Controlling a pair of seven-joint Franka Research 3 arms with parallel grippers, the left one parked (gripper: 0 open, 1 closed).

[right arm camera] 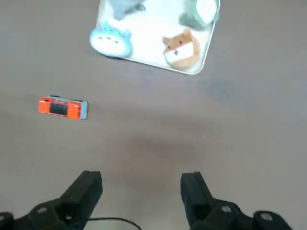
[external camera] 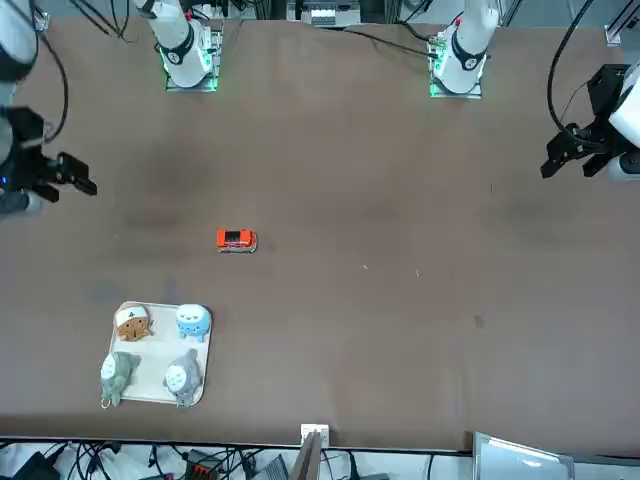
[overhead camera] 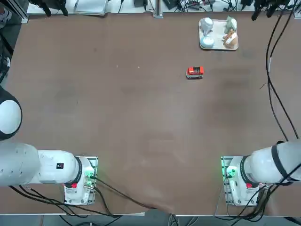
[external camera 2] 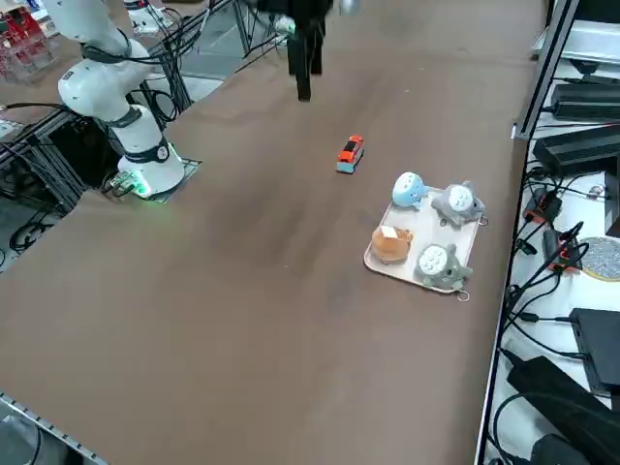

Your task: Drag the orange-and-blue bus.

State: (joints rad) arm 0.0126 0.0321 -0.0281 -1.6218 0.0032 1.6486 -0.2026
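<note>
Bus stands alone on the brown counter, just beside a tray of plush toys. Right gripper hangs high, well apart from it, fingers spread wide and empty. Scene fits approach or retreat alike. The wrist view shows the finger gap; the top view misses the gripper.

White tray on brown table, far right part. Four small plush toys on tray: light-blue one, orange-and-white one, perhaps fox, two grey-green ones. Cables and black boxes along table's far edge.
</note>
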